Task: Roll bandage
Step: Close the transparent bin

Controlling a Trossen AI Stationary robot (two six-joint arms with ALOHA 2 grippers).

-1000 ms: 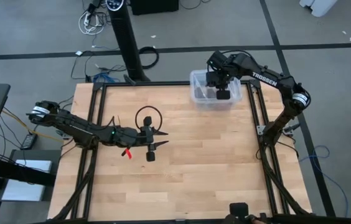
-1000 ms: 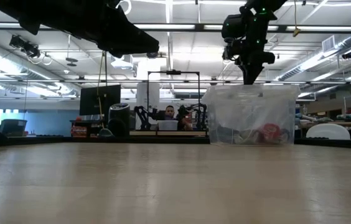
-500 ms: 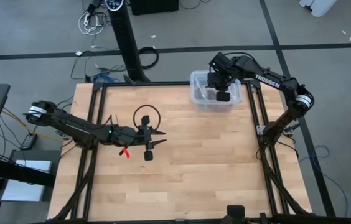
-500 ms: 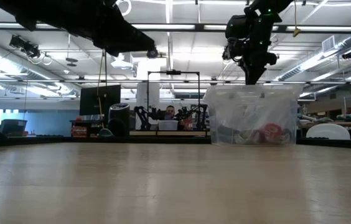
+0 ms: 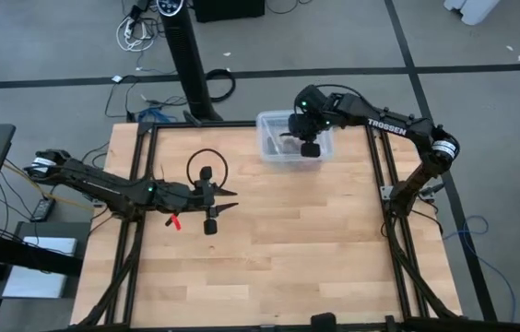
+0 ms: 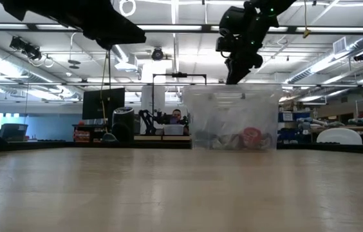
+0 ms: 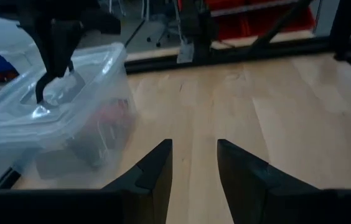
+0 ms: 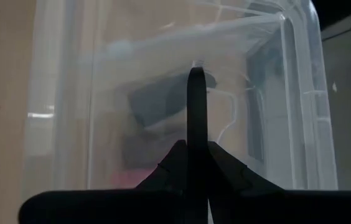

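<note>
The only thing I can make out as the bandage (image 8: 160, 102) is a dark, matte bundle inside the clear plastic box (image 5: 269, 129), at the far edge of the table. Through the box's cloudy top in the right wrist view it reads as a blackish, roughly oblong lump lying at a slight tilt, with another dark patch just beside it. I can't tell whether that is the same strip folded over. From the left wrist view I see the dark fabric (image 7: 94, 149) low against the box's near wall, resting on the bottom. In the low view the dark mass (image 6: 219, 138) sits on the box floor. Its ends and any roll are too blurred for me to judge.
</note>
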